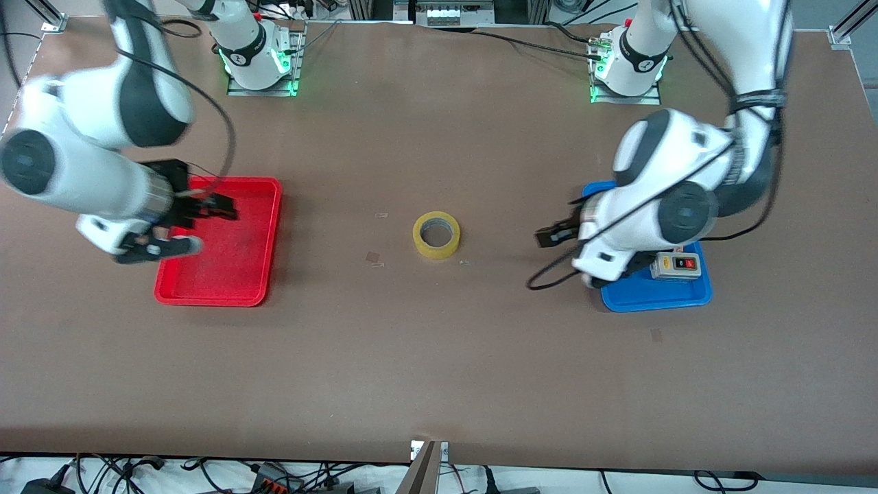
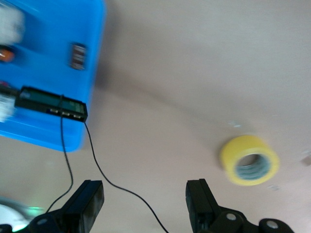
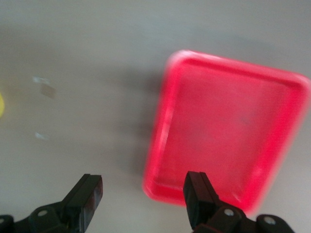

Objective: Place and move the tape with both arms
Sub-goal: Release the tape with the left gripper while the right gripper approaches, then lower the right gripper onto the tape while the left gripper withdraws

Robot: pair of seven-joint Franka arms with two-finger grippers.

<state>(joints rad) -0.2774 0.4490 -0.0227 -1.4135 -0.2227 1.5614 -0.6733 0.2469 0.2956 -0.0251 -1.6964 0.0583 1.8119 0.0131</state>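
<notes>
The tape [image 1: 436, 234], a yellowish ring with a large round hole, lies flat on the brown table midway between the two trays. It also shows in the left wrist view [image 2: 250, 160] and as a yellow sliver at the edge of the right wrist view [image 3: 1, 104]. My left gripper [image 1: 554, 237] is open and empty [image 2: 146, 194], over the table between the tape and the blue tray [image 1: 658, 296]. My right gripper [image 1: 199, 226] is open and empty [image 3: 143, 187], over the red tray [image 1: 236, 274], at the tray's edge [image 3: 160, 187].
A white-grey switch box [image 1: 675, 265] lies in the blue tray [image 2: 48, 63]. A thin black cable [image 2: 104, 177] hangs under the left gripper. Small scraps [image 1: 374, 258] lie on the table near the tape. The red tray [image 3: 228, 131] holds nothing.
</notes>
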